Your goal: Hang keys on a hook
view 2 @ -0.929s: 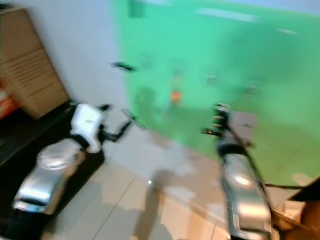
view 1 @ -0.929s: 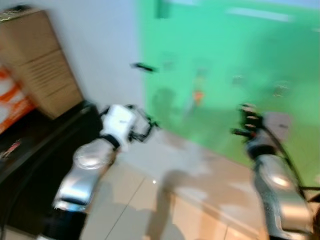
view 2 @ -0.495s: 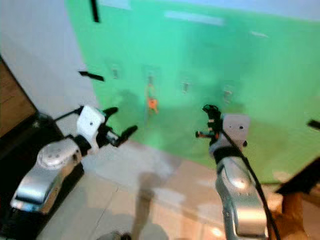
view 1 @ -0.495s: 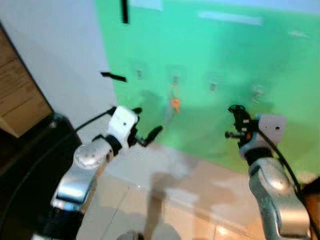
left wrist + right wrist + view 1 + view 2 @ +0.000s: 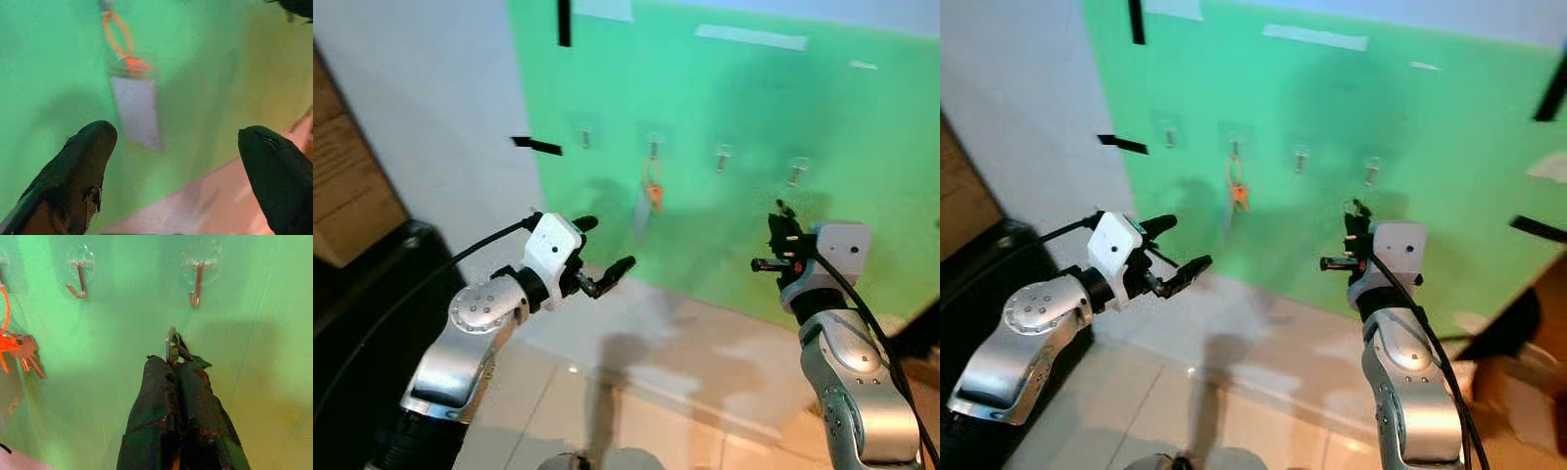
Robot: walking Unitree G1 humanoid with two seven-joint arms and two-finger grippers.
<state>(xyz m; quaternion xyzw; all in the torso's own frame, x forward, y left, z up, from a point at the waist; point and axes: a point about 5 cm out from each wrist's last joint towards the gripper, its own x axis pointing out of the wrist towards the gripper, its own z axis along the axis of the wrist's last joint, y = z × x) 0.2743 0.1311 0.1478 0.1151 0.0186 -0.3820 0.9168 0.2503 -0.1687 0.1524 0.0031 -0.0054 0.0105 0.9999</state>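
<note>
On green wall (image 5: 862, 147) above tan floor (image 5: 705, 392), four hooks (image 5: 722, 159) w/ orange keys (image 5: 653, 191).

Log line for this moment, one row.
right hand: shut on key ring, below hook | left hand: open | orange keys: hung

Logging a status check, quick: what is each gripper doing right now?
Left gripper: open, holding nothing.
Right gripper: shut on a key ring.
</note>
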